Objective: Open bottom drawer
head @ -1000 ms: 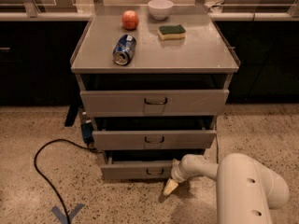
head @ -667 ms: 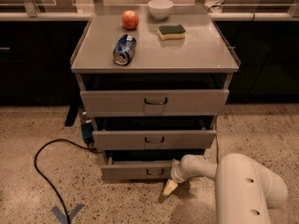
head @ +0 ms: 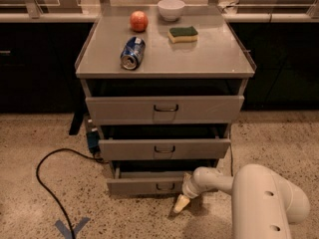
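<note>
The bottom drawer (head: 144, 184) is the lowest and narrowest grey front of the cabinet, with a small dark loop handle (head: 165, 186) at its centre. It stands pulled out a little, with a dark gap above its front. My white arm (head: 259, 198) reaches in from the lower right. The gripper (head: 181, 203) hangs just right of and below the drawer's handle, near the floor, its yellowish tip pointing down and left. It does not touch the handle.
The middle drawer (head: 164, 148) and top drawer (head: 164, 108) sit above. On the cabinet top lie a soda can (head: 132, 53), an apple (head: 139, 20), a sponge (head: 183, 34) and a white bowl (head: 171, 8). A black cable (head: 47, 183) loops on the floor at left.
</note>
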You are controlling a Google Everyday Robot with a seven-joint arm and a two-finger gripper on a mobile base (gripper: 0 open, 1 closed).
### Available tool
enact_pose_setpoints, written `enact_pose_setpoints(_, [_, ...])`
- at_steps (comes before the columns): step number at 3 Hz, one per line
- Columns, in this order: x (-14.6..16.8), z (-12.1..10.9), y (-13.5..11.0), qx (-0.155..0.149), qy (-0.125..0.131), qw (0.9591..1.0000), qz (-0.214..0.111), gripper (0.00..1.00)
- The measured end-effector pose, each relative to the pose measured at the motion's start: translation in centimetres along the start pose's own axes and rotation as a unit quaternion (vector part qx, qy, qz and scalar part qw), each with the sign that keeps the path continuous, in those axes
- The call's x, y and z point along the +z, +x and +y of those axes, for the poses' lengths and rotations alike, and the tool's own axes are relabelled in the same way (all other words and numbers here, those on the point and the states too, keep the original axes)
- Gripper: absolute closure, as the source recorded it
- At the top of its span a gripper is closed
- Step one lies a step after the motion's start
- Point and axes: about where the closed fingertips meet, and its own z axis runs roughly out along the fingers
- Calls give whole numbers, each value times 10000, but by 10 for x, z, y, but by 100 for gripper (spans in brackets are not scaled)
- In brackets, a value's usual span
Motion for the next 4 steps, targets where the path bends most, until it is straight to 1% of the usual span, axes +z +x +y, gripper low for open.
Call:
enact_pose_setpoints(1, [-4,0,-2,1,-2,10000,0,0])
enact_pose_setpoints(2, [-6,18,1,49,-139,9999,21,0])
enact_pose_setpoints(3, [-6,18,1,49,-139,9999,21,0])
enact_pose_setpoints(4, [-3,34,7,68,-266,9996,101,0])
